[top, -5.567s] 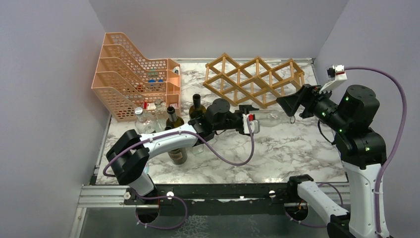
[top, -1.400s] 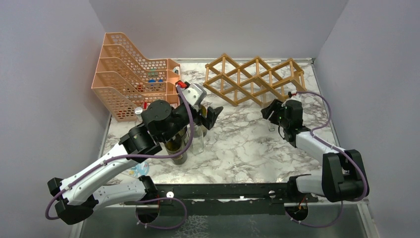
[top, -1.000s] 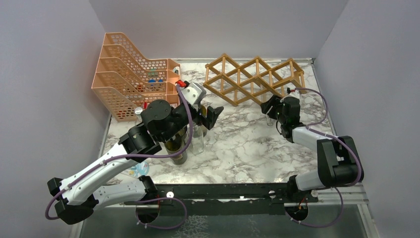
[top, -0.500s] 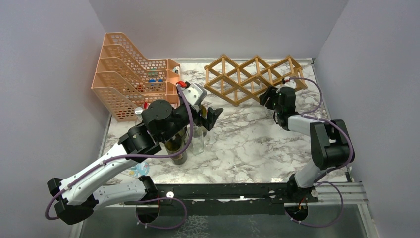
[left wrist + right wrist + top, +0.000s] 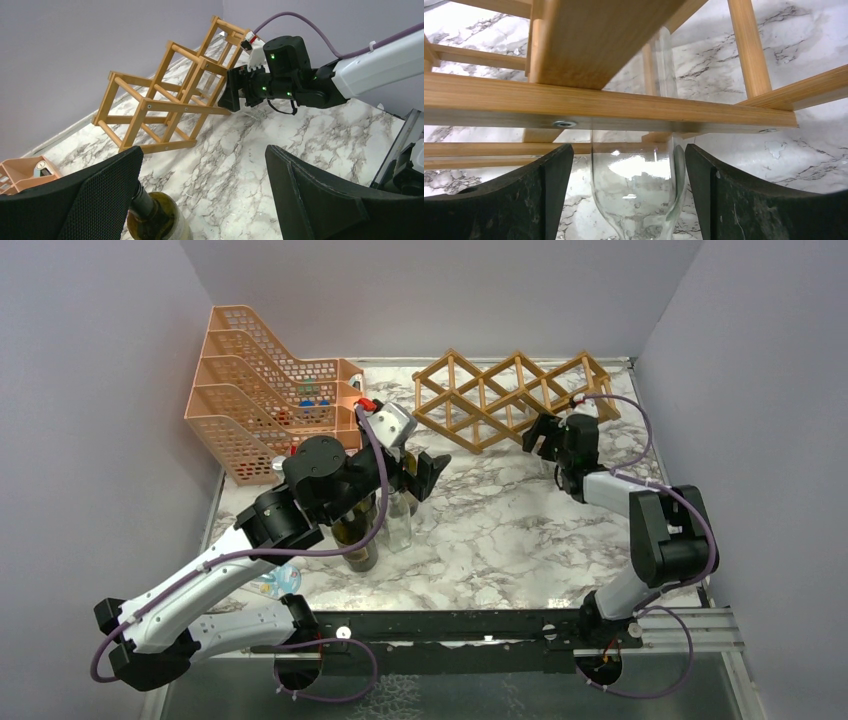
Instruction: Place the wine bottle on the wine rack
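The wine rack (image 5: pixel 510 400) is a light wooden lattice at the back right of the marble table. In the right wrist view its slats (image 5: pixel 599 105) cross just ahead of my fingers. A clear glass wine bottle (image 5: pixel 634 180) reaches in among the slats, with its body behind the front slat. My right gripper (image 5: pixel 628 150) is open around its shoulder, with a gap on each side. From above, that gripper (image 5: pixel 545 435) sits at the rack's front right. My left gripper (image 5: pixel 425 475) hangs open and empty over a dark green bottle (image 5: pixel 150 220).
An orange mesh file tray (image 5: pixel 265 390) stands at the back left with small items in it. Several upright bottles, dark (image 5: pixel 355 540) and clear (image 5: pixel 398 525), cluster under the left arm. The grey walls close in on three sides.
My right gripper moved down to the rack's front with the clear bottle, then its jaws spread apart off the glass. The left arm has risen and shifted sideways.
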Action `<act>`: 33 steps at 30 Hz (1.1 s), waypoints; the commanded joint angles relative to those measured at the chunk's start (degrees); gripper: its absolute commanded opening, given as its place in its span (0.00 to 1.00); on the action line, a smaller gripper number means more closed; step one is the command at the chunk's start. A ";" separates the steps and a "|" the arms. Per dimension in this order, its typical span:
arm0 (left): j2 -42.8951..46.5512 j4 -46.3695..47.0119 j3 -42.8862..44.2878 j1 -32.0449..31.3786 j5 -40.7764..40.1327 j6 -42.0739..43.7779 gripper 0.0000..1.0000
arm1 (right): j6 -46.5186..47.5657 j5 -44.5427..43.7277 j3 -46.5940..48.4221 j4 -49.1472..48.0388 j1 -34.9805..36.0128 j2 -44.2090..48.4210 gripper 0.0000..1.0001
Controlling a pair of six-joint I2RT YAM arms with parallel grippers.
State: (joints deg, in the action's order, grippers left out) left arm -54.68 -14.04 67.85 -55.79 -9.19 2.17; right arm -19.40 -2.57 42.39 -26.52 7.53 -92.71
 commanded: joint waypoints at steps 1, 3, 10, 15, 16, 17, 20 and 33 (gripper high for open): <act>-0.24 -1.54 2.71 -0.02 0.80 -0.07 0.99 | 1.11 -2.32 1.91 4.03 0.01 4.89 0.85; -0.23 -1.57 2.74 -0.02 0.71 0.06 0.99 | 0.75 -2.80 2.00 6.87 0.01 7.22 0.85; -0.37 -1.20 2.81 -0.03 0.49 0.46 0.99 | 0.70 -0.82 4.23 20.31 0.02 13.20 0.81; -0.27 -1.21 2.97 -0.02 -0.19 0.55 0.99 | 1.04 5.40 8.48 33.41 0.00 16.15 0.76; -0.15 -1.17 2.96 -0.02 -0.51 0.55 0.99 | 0.76 7.32 8.91 35.05 0.02 17.03 0.76; -0.12 -1.21 3.01 -0.02 -0.72 0.62 0.99 | 0.09 8.91 8.99 36.10 0.03 17.97 0.75; -0.06 -1.17 3.38 -0.03 -2.29 -0.30 0.99 | -0.63 16.29 8.07 36.63 0.03 21.60 0.71; 0.64 0.14 5.54 -0.03 -13.90 -3.87 0.99 | 3.08 29.19 7.46 34.33 16.17 33.18 0.66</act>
State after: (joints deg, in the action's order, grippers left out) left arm -56.10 -16.75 72.62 -55.79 -17.23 -0.67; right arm -17.85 25.23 49.54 9.45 15.40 -61.60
